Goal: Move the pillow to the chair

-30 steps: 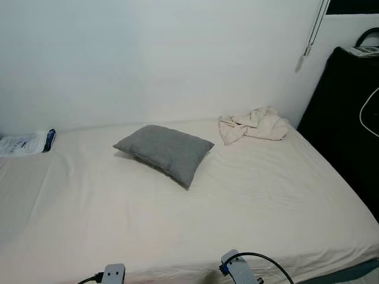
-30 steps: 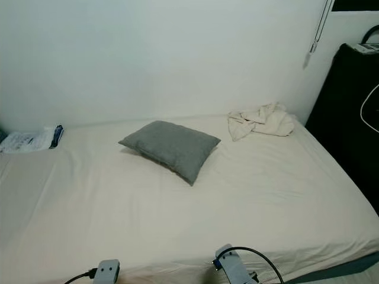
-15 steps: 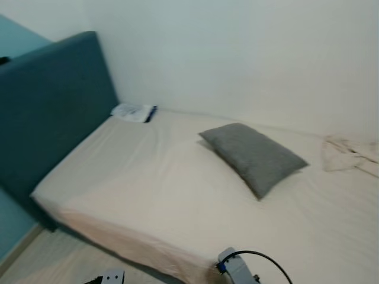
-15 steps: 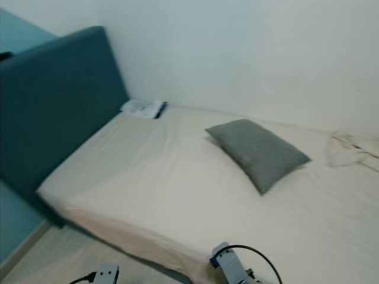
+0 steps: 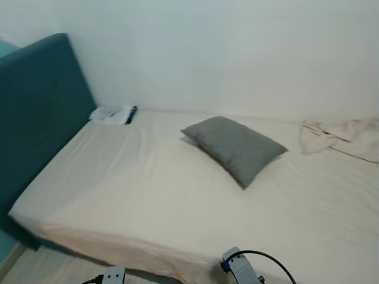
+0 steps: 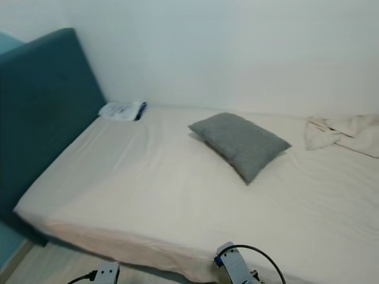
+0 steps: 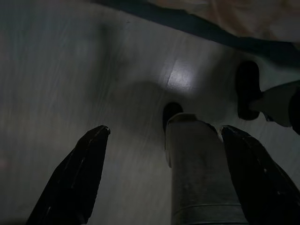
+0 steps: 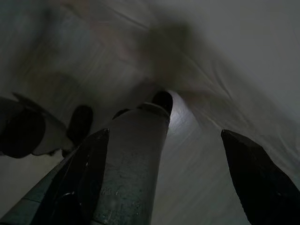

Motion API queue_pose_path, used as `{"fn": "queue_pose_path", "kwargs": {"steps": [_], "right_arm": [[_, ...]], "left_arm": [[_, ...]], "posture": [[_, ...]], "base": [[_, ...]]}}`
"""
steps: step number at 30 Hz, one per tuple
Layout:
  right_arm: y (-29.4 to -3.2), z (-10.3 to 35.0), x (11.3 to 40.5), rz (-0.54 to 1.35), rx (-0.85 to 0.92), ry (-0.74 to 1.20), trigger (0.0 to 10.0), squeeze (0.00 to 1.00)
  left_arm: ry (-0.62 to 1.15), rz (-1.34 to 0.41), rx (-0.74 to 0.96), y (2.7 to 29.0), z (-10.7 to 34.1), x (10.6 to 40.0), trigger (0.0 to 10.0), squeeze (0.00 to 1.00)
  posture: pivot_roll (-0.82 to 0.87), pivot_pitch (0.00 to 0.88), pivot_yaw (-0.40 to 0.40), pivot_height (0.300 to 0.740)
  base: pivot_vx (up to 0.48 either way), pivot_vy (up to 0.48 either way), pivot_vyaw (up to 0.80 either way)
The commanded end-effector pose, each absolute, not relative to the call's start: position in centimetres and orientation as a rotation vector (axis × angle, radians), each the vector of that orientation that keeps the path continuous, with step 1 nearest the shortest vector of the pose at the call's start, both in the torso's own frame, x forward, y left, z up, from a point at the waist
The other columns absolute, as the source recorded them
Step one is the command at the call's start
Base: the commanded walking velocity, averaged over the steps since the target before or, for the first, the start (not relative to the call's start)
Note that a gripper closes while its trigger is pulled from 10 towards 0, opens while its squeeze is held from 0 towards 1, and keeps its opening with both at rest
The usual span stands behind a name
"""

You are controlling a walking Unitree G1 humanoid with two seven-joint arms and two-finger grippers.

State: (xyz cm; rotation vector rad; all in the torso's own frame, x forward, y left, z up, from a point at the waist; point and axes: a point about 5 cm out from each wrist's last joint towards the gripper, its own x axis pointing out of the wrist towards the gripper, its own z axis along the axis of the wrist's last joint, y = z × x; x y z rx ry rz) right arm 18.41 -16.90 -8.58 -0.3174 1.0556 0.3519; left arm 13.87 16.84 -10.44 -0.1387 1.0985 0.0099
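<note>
A grey pillow (image 5: pixel 235 147) lies flat on the cream bed sheet (image 5: pixel 148 201), toward the far side of the bed and right of its middle. Both arms hang low at the near edge, their wrists just visible at the bottom of the head views. My left gripper (image 7: pixel 161 176) is open, its black fingers (image 7: pixel 75 178) spread wide over the grey floor. My right gripper (image 8: pixel 168 178) is also open, pointing down beside the robot's leg. Neither gripper is near the pillow.
A teal headboard (image 5: pixel 35 112) rises at the left end of the bed. A white and blue packet (image 5: pixel 111 114) lies by the headboard near the wall. A crumpled cream cloth (image 5: pixel 340 135) lies at the far right. Wooden floor (image 5: pixel 41 269) shows at lower left.
The head camera has swung left and then a little back right, bringing the headboard into view. The pillow and the cloth have not moved on the bed.
</note>
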Motion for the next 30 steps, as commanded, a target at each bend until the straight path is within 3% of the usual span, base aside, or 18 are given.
{"fn": "queue_pose_path", "kwargs": {"steps": [1, 22, 30], "right_arm": [[-16.84, -8.98, 17.6, 0.35, -0.309, 1.09, 10.0, 0.0], [-16.86, -8.95, 17.67, 0.349, -0.316, 1.082, 10.0, 0.0], [-16.8, -8.91, 17.75, 0.351, -0.321, 1.076, 10.0, 0.0]], "left_arm": [[1.106, 0.012, -0.131, 17.03, -10.48, 13.73, 10.0, 0.0], [1.1, 0.006, -0.121, 16.98, -10.37, 14.06, 10.0, 0.0], [1.099, 0.002, -0.121, 16.95, -10.36, 14.11, 10.0, 0.0]], "posture": [[-0.23, 0.039, 0.049, 0.74], [-0.23, 0.03, 0.043, 0.74], [-0.24, 0.03, 0.044, 0.74]], "base": [[0.0, 0.0, -0.8], [0.0, 0.0, -0.8], [0.0, 0.0, 0.0]]}}
